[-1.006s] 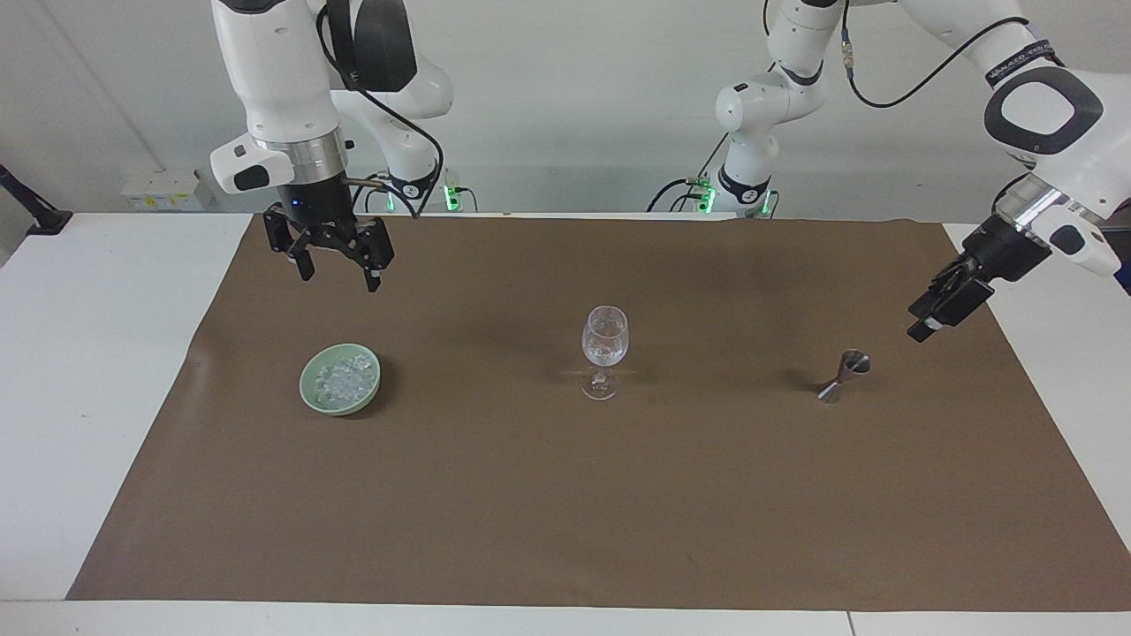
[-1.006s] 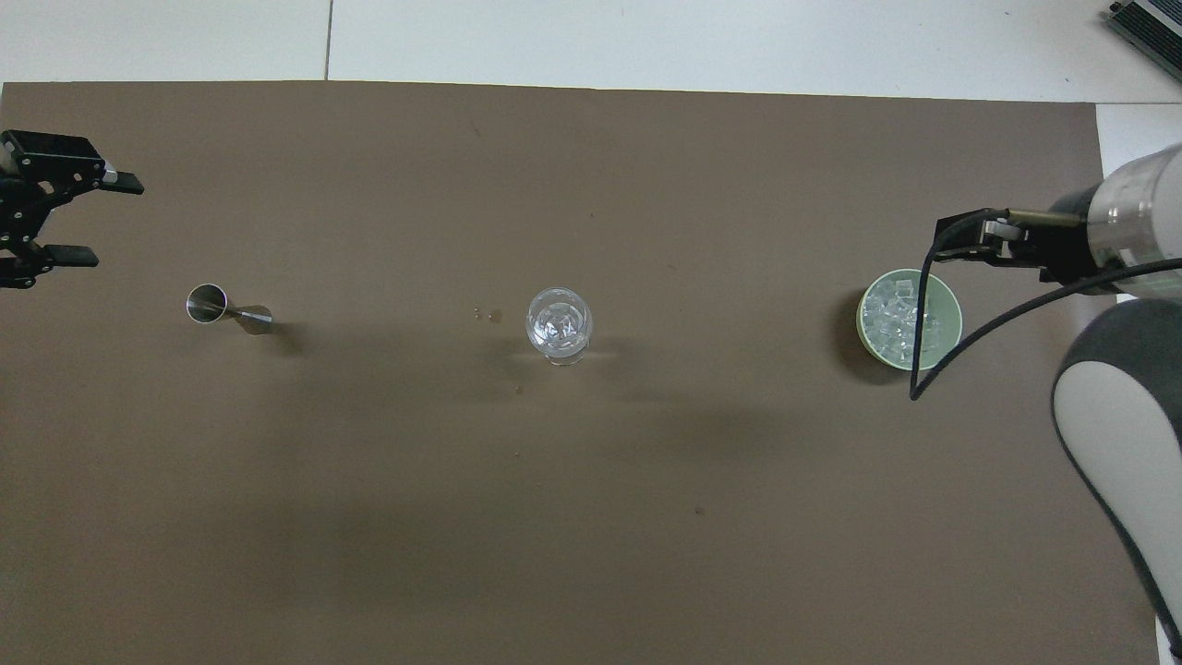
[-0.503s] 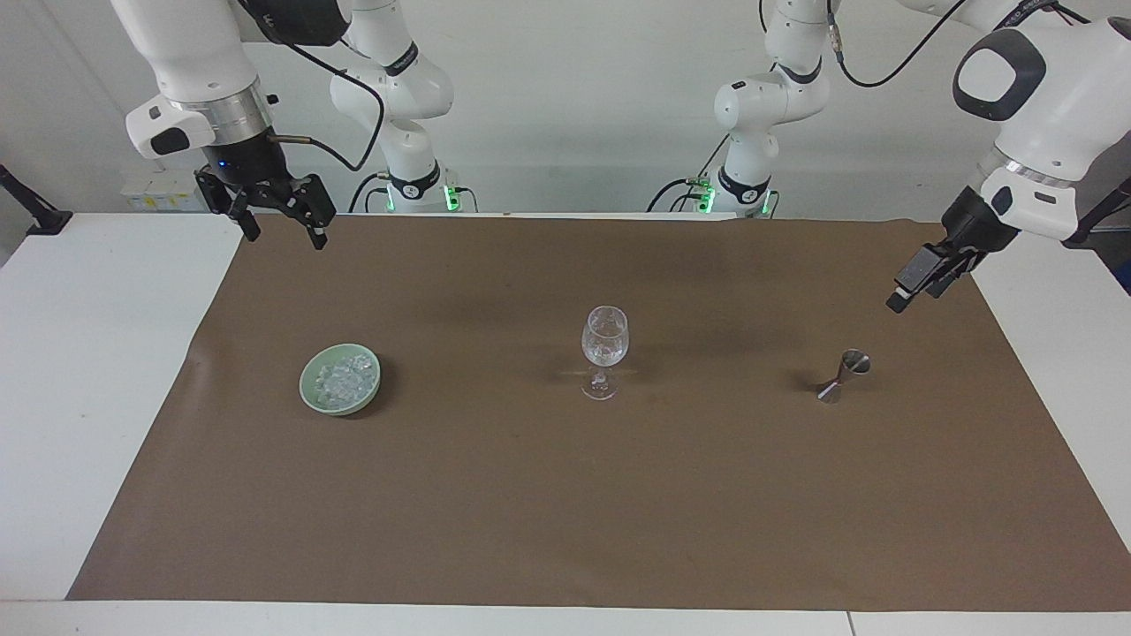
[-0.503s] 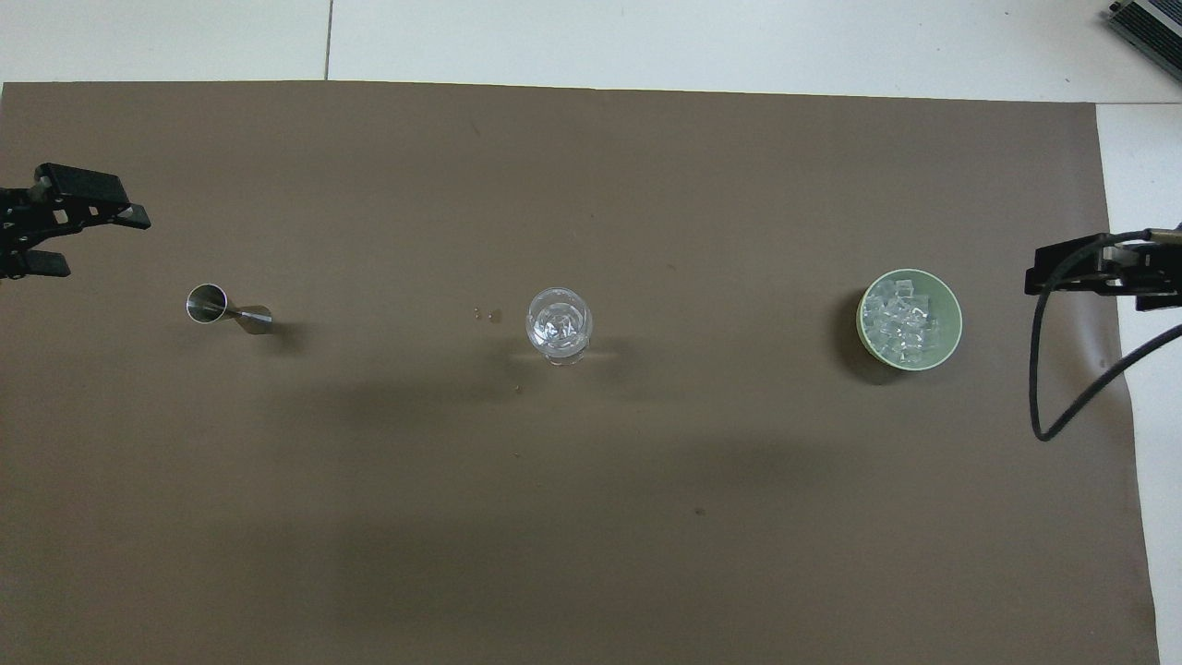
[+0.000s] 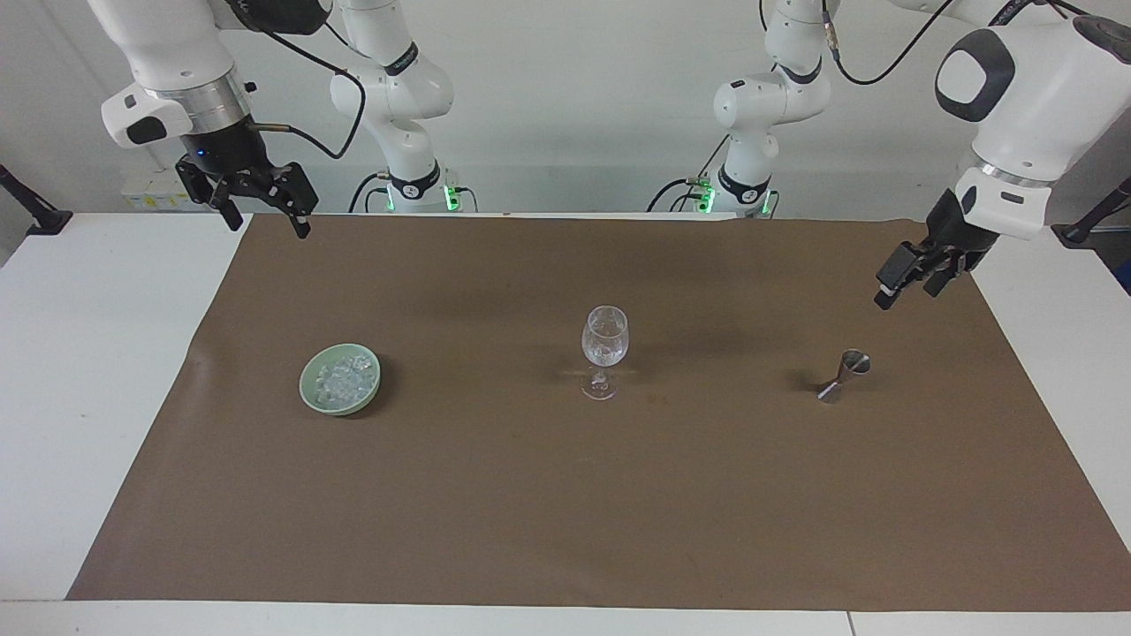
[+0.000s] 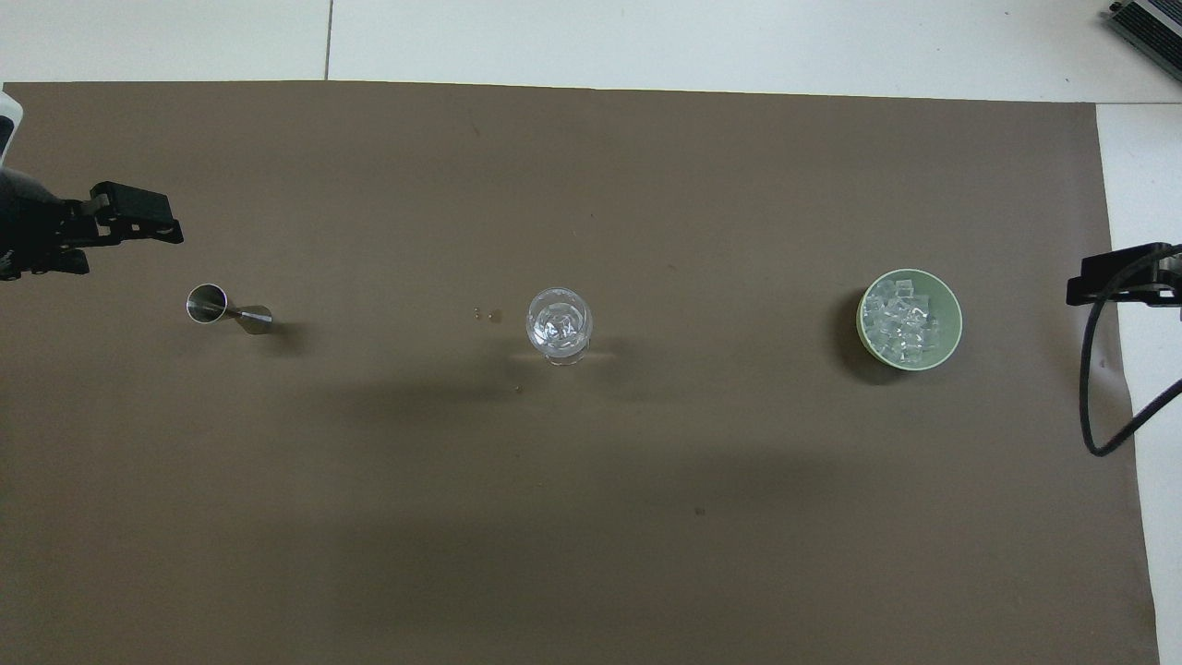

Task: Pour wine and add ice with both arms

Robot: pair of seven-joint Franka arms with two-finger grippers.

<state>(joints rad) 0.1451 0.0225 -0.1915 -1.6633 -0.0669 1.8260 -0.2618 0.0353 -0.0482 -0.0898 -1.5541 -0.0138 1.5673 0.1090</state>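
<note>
A clear wine glass [image 5: 604,348] [image 6: 559,325] stands mid-mat with glassy cubes inside; I cannot make out wine in it. The pale green bowl [image 5: 308,389] [image 6: 952,306] holds ice [image 5: 345,380] [image 6: 898,323] toward the right arm's end. A small steel jigger [image 5: 844,374] [image 6: 224,308] stands toward the left arm's end. My right gripper [image 5: 268,224] [image 6: 1101,286] hangs open and empty over the mat's corner, well clear of the bowl. High over the mat beside the jigger is my left gripper [image 5: 903,290] [image 6: 129,247], open and empty too.
A brown mat [image 5: 565,521] covers most of the white table [image 5: 88,353]. A few small droplets [image 6: 487,315] lie on the mat beside the glass. The right arm's black cable [image 6: 1103,397] loops over the mat's edge.
The right gripper has risen and swung away from above the bowl to the mat's corner. The left gripper has lifted and turned above the jigger's end. Glass, bowl and jigger have not moved.
</note>
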